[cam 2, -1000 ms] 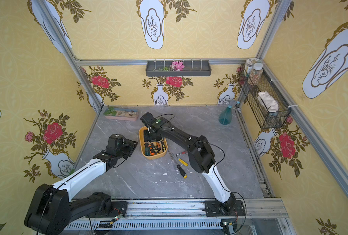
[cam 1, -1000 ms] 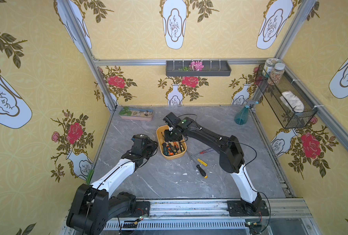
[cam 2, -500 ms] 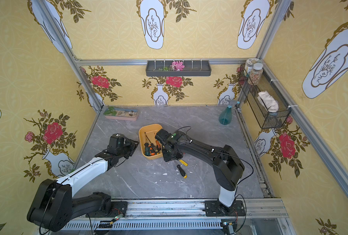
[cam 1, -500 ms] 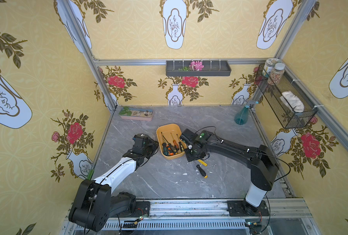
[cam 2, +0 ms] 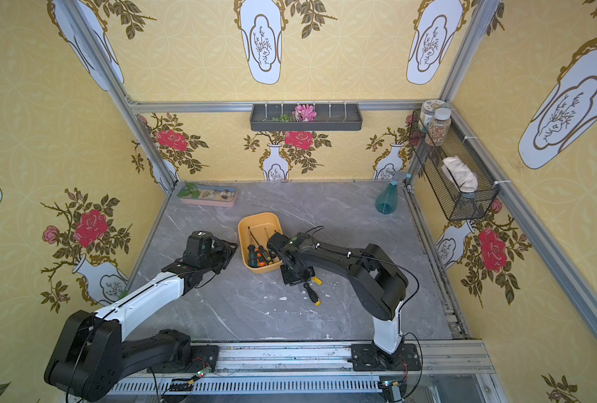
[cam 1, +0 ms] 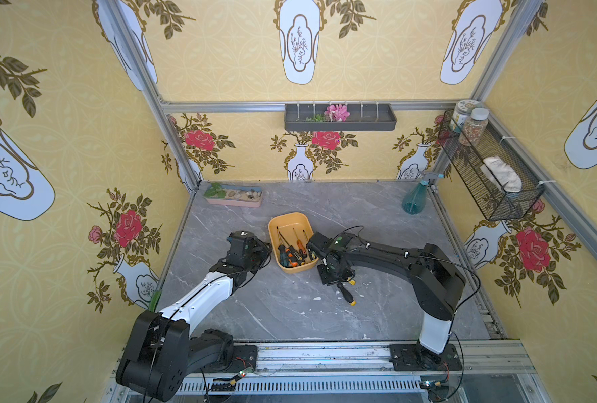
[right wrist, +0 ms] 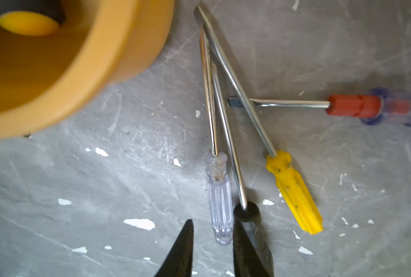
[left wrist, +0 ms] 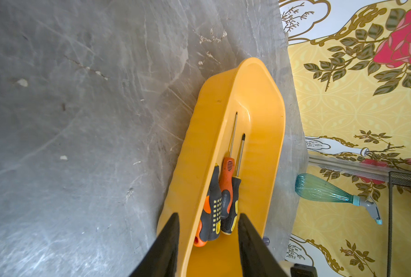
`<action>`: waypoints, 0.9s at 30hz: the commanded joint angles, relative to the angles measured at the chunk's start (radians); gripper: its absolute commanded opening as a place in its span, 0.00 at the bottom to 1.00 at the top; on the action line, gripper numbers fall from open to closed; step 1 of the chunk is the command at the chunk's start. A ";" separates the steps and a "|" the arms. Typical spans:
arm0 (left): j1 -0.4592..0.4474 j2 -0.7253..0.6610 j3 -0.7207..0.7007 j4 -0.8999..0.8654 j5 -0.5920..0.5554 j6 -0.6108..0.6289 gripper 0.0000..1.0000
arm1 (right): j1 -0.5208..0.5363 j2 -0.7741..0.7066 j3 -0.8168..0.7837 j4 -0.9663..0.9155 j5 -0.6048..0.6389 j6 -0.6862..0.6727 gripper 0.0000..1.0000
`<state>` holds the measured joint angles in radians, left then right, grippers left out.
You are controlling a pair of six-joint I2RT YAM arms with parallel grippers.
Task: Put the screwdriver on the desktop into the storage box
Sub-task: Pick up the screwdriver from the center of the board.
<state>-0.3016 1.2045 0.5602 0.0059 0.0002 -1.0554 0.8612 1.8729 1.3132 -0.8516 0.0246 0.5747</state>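
The yellow-orange storage box stands mid-desktop with several screwdrivers inside. My left gripper is open beside the box's left wall, both fingers outside. Right of the box, loose screwdrivers lie crossed on the desktop: clear-handled, black-handled, yellow-handled and red-and-blue-handled. My right gripper is low over them. Its jaws are open either side of the clear handle's end, and one finger lies over the black handle.
A pink pebble tray sits at the back left and a teal spray bottle at the back right. A wire basket hangs on the right wall and a dark tray on the back wall. White chips dot the desktop.
My right arm swung from over the storage box out to the right and down onto the loose screwdrivers, its jaws narrowing. The left arm has not moved.
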 commanded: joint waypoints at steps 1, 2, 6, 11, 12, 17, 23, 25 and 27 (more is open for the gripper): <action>0.000 -0.003 -0.007 0.004 0.004 -0.002 0.42 | 0.001 0.021 0.000 0.029 0.008 -0.017 0.30; 0.000 -0.005 -0.005 0.003 0.005 -0.003 0.42 | 0.000 0.027 -0.001 0.032 0.012 -0.018 0.30; 0.001 -0.006 -0.001 -0.001 0.006 -0.002 0.43 | 0.000 0.049 -0.005 0.044 0.019 -0.027 0.30; 0.000 -0.002 0.007 -0.004 0.006 0.001 0.42 | 0.000 0.074 -0.003 0.055 0.027 -0.038 0.30; 0.000 -0.002 0.009 -0.006 0.006 0.001 0.42 | -0.001 0.078 -0.003 0.055 0.028 -0.040 0.30; 0.001 0.003 0.014 -0.006 0.004 0.002 0.42 | -0.001 0.097 -0.003 0.063 0.034 -0.047 0.28; 0.002 0.004 0.014 -0.006 0.003 0.004 0.42 | 0.001 0.097 -0.017 0.063 0.037 -0.047 0.22; 0.002 0.005 0.013 -0.006 0.003 0.003 0.42 | 0.001 0.091 -0.024 0.060 0.037 -0.043 0.19; 0.002 0.007 0.012 -0.003 0.004 0.004 0.42 | 0.001 0.080 -0.033 0.056 0.037 -0.038 0.17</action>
<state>-0.3012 1.2057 0.5720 0.0036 -0.0002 -1.0554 0.8619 1.9537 1.2968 -0.7235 0.0849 0.5270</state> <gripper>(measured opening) 0.423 0.180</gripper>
